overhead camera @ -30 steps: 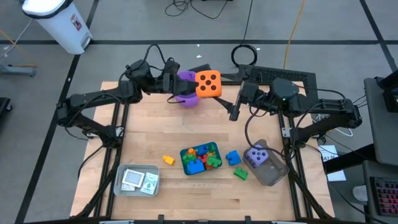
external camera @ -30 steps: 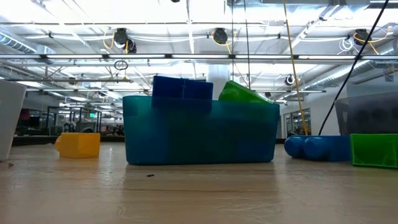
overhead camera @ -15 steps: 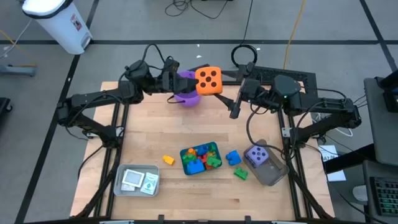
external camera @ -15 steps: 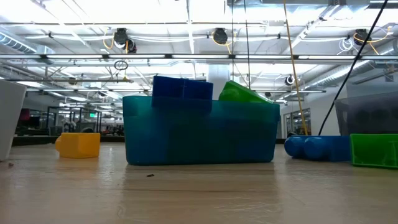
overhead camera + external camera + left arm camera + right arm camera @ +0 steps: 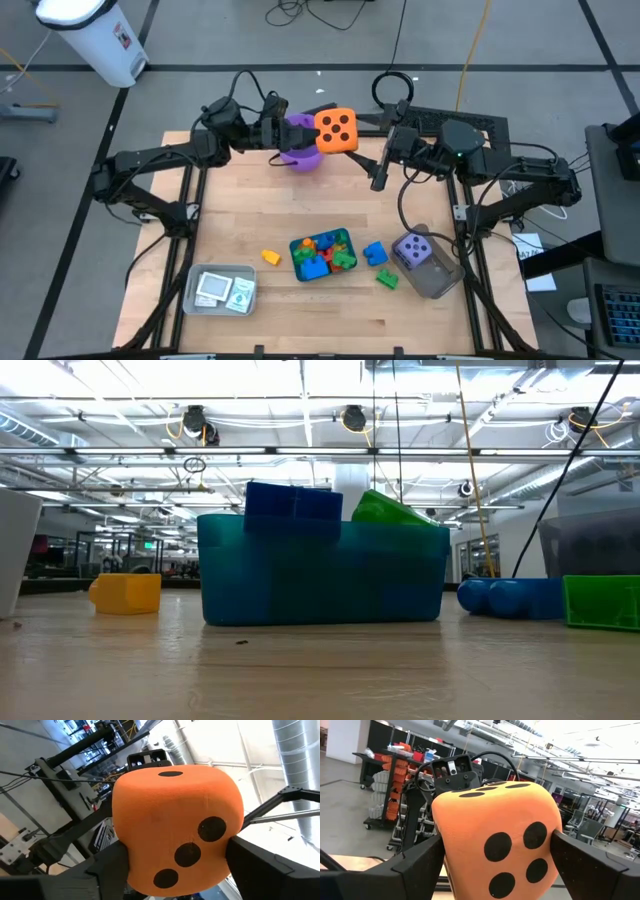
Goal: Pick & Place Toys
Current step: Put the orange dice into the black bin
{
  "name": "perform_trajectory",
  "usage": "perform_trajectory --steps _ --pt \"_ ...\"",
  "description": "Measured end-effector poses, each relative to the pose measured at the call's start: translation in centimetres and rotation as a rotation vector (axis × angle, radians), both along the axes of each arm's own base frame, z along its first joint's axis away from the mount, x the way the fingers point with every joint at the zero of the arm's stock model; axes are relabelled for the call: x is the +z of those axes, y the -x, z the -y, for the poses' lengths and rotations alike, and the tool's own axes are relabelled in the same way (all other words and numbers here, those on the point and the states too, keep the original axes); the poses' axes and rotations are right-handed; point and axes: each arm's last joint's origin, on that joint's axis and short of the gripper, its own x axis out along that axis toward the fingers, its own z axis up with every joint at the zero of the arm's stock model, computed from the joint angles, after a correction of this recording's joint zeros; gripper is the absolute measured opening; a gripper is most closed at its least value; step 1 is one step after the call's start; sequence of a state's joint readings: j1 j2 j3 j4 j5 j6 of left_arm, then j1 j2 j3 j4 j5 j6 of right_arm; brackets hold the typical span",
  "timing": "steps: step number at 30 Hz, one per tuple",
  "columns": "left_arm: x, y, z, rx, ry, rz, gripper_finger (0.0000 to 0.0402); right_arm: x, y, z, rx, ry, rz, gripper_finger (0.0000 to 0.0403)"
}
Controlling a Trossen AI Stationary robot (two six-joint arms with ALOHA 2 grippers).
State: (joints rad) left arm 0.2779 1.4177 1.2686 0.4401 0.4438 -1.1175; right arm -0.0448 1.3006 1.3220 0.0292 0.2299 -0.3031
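Note:
An orange dotted die (image 5: 336, 131) hangs in the air over the table's far edge, high up and to the right of a purple bucket (image 5: 300, 158). My left gripper (image 5: 314, 134) reaches it from the table's left and my right gripper (image 5: 360, 139) from the table's right; both are shut on it. In the left wrist view the die (image 5: 175, 825) fills the space between the fingers, and so does the die (image 5: 495, 840) in the right wrist view. Neither gripper shows in the low view. My left gripper pinches the orange die by two opposite faces (image 5: 129, 855) between its two fingers (image 5: 107, 872). It comes about level from the table's left. The die is lifted clear of the table. My right gripper pinches the same die by two opposite faces (image 5: 447, 860) between its two fingers (image 5: 415, 870). It comes level from the table's right. The die hangs clear, to the right of the purple bucket.
Near the front stands a teal tray (image 5: 346, 240) full of bricks, with a yellow brick (image 5: 270, 257), a blue brick (image 5: 375, 252) and a green brick (image 5: 387, 279) loose beside it. A purple die (image 5: 412, 250) sits in a grey tray (image 5: 437, 280). A clear tray (image 5: 195, 285) holds cards.

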Motion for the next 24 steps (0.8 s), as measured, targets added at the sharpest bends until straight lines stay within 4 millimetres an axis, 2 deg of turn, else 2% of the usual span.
perform_trajectory --steps 3,24 --pt "0.00 0.00 -0.01 0.002 -0.005 0.001 0.0282 0.00 0.00 0.00 0.000 0.000 0.000 0.0337" --pt "0.07 0.04 0.09 -0.042 -0.026 0.010 0.0293 0.06 -0.03 -0.57 0.016 -0.001 0.006 0.0333"
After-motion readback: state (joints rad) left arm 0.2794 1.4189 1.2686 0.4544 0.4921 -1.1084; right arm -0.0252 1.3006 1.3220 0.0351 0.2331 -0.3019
